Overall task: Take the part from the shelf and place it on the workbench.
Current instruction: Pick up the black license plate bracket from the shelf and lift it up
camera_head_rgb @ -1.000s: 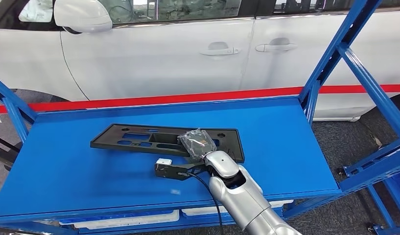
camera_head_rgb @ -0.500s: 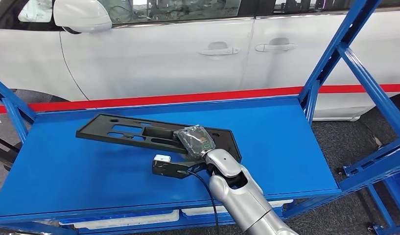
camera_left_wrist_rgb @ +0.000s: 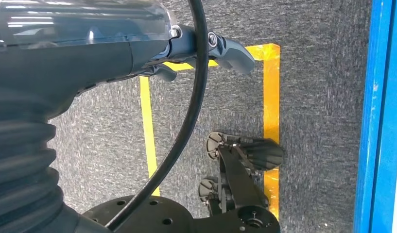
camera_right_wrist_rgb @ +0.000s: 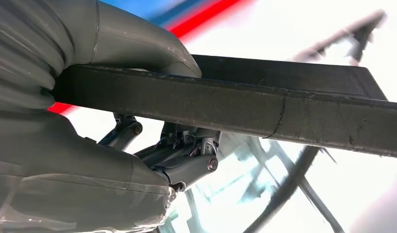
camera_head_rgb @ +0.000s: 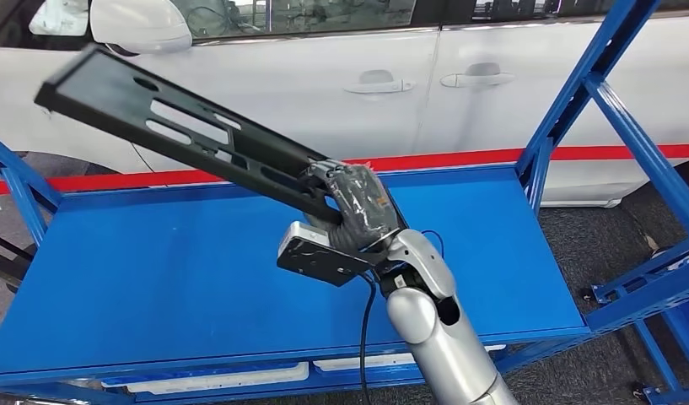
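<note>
The part (camera_head_rgb: pixel 180 126) is a long black plastic plate with slots. It is up in the air, tilted, its far end raised toward the upper left above the blue shelf (camera_head_rgb: pixel 155 270). My right hand (camera_head_rgb: pixel 353 211) grips its near end, with the fingers wrapped round the edge. In the right wrist view the part (camera_right_wrist_rgb: pixel 284 111) runs across as a dark bar, with the thumb (camera_right_wrist_rgb: pixel 138 43) over it and the fingers under it. My left hand (camera_left_wrist_rgb: pixel 201 48) hangs over the floor and holds nothing.
A white car (camera_head_rgb: pixel 282 101) stands close behind the shelf. Blue uprights and braces (camera_head_rgb: pixel 577 93) rise at the shelf's right end, and another post (camera_head_rgb: pixel 20 194) at its left. Below my left hand lie grey carpet and yellow floor tape (camera_left_wrist_rgb: pixel 271 107), beside a blue frame (camera_left_wrist_rgb: pixel 381 121).
The right hand has lifted the part off the shelf. Its far end has swung up and to the left, from lying flat to steeply tilted in the air.
</note>
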